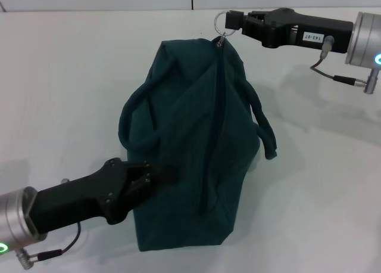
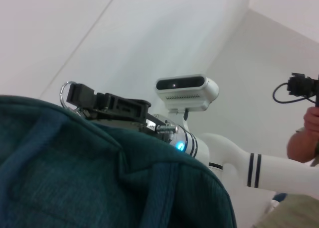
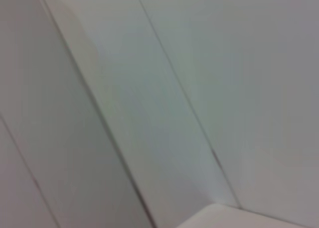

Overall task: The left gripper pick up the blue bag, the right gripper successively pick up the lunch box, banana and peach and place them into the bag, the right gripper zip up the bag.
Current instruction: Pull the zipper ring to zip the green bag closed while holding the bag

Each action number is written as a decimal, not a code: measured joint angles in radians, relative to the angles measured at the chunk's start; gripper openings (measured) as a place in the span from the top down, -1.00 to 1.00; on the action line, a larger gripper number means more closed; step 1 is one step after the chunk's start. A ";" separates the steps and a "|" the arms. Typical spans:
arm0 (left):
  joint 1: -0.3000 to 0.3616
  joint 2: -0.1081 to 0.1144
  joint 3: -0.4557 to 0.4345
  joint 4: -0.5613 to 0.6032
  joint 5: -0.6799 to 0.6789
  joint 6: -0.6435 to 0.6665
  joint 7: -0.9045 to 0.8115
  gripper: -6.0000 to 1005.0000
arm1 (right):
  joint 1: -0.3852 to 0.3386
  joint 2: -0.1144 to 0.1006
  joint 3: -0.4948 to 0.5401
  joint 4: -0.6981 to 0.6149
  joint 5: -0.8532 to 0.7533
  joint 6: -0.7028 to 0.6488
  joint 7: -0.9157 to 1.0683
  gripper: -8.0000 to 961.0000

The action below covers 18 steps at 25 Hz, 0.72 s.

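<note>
**Finishing the zip at the far end of the bag**

The bag (image 1: 190, 148) lies on the white table (image 1: 321, 195), roughly in the middle of our head view. Its long axis runs from the near edge, close to the robot, away toward the far edge, leaning slightly to the right. The zip line follows that axis along the top of the fabric and looks shut along its visible length. The ring pull (image 1: 221, 24) sits at the far tip. Two loop handles flop to either side. We see no lunch box, banana or peach anywhere, so we judge they are already inside.

The right gripper (image 1: 233, 20) is at that far tip, pressed together on the ring pull. We judge the zipping is at or near its end stop. To do it well, we should keep the pull in line with the zip and stop once the slider seats.

The left gripper (image 1: 156, 176) is at the near side of the bag, its fingers pinched on the fabric. It acts as the anchor, and it should hold firm so the bag does not slide with the pull.
</note>
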 joint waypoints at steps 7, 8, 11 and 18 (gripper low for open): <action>0.047 0.004 -0.004 0.007 -0.039 -0.004 0.001 0.87 | -0.005 0.003 0.000 0.000 0.004 0.063 -0.033 0.96; 0.052 0.005 -0.004 0.008 -0.046 -0.008 0.001 0.87 | -0.006 0.003 -0.001 -0.002 0.003 0.065 -0.034 0.96; 0.062 0.006 -0.018 0.009 -0.064 -0.039 -0.001 0.87 | -0.019 0.005 0.000 -0.016 0.005 0.055 -0.035 0.96; 0.053 0.005 -0.046 0.009 -0.068 -0.125 -0.013 0.85 | -0.109 0.014 -0.026 -0.173 0.021 0.014 -0.021 0.96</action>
